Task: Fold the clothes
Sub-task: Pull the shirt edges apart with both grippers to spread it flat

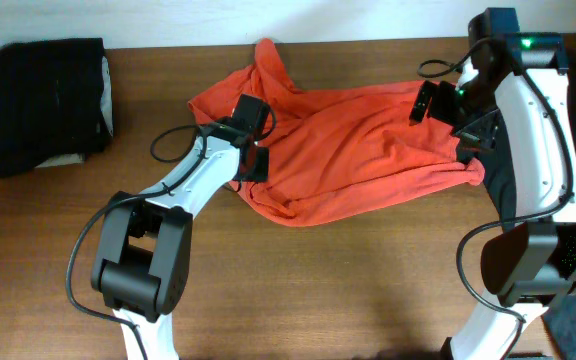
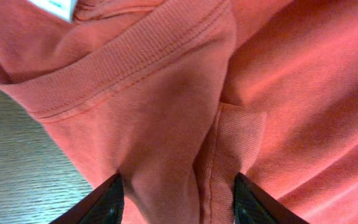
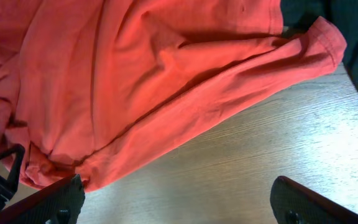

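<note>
On table [image 1: 368,290], crumpled: red-orange T-shirt [image 1: 358,150], not yet folded.
Left gripper [image 2: 178,202] parted astride collar cloth; right gripper [image 3: 176,190] wide, empty. Step: grasping to spread; next, pinch.

Bright, even overhead light (soft shadows); wrist close-ups seem slightly blurred.

**Overhead view:** fixed camera high above the table [image 1: 348,290], facing down at an angle and taking in the whole red-orange T-shirt [image 1: 368,150].

**Left wrist view:** very near the T-shirt, looking down past the left end effector [image 2: 180,196] onto the ribbed collar [image 2: 135,56]. Cloth fills almost the whole frame.

**Right wrist view:** set farther back, looking obliquely over the right end effector [image 3: 179,202] at the T-shirt's edge and the bare table beside it.

**Shared field:** all three views include the T-shirt and the table.
</note>
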